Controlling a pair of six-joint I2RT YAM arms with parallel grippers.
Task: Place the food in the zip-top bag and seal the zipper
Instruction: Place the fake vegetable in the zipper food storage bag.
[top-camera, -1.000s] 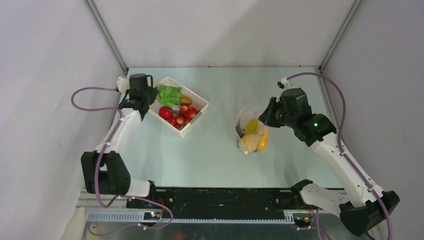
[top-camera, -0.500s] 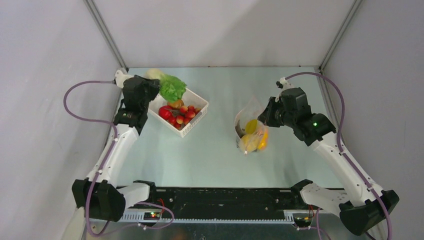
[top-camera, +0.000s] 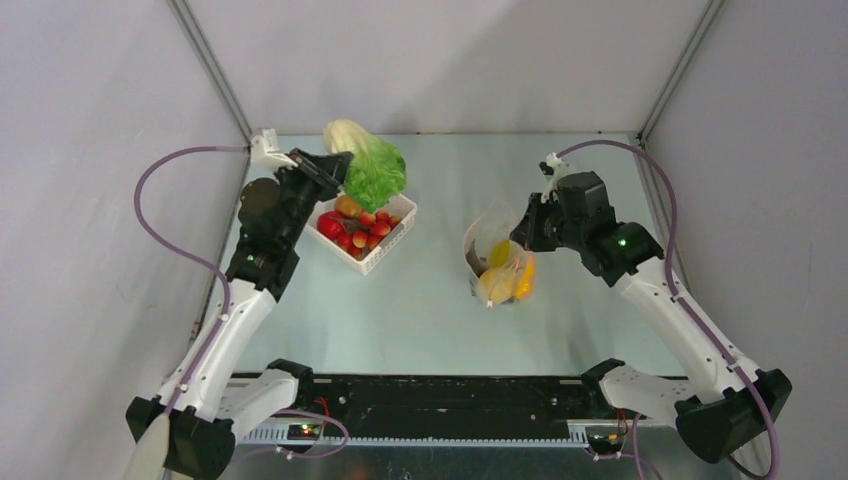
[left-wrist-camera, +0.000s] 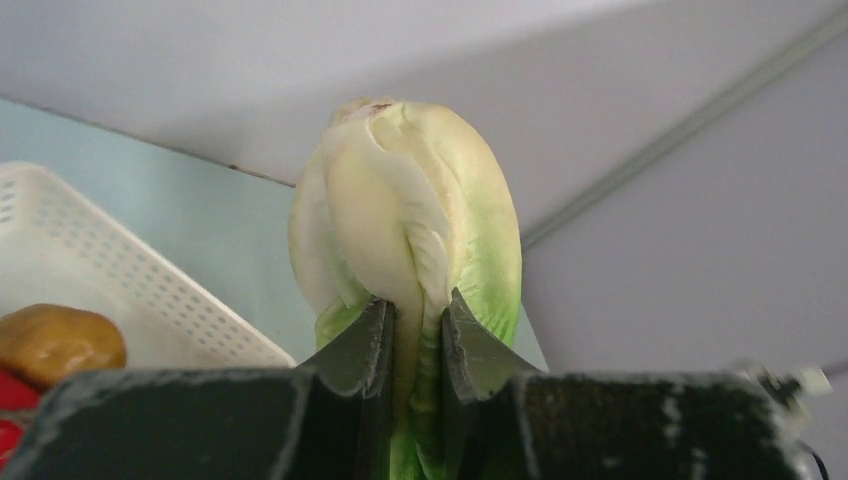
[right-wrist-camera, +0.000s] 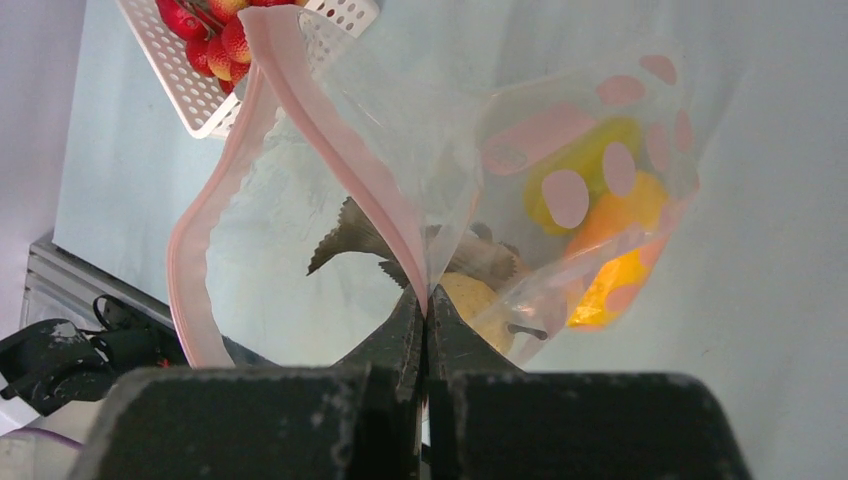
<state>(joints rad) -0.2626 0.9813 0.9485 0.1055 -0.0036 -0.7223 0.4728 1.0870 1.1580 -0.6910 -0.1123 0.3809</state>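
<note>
My left gripper (top-camera: 338, 163) is shut on a green and pale toy lettuce (top-camera: 372, 170) and holds it in the air above the far corner of the white basket; the lettuce is in the middle of the left wrist view (left-wrist-camera: 410, 210). My right gripper (top-camera: 522, 229) is shut on the pink zipper strip (right-wrist-camera: 330, 130) of the clear zip-top bag (top-camera: 500, 262), holding its mouth open. Yellow (right-wrist-camera: 575, 180) and orange (right-wrist-camera: 620, 270) toy food lies inside the bag. Small red fruits (top-camera: 352, 232) and a brown one (top-camera: 347, 206) lie in the basket.
The white lattice basket (top-camera: 385, 250) stands on the table at the back left. Grey walls close the table at the back and both sides. A black rail runs along the near edge (top-camera: 440, 395).
My left gripper has lifted the lettuce out of the basket, up and to the right. My right gripper has shifted slightly left with the bag's edge.
</note>
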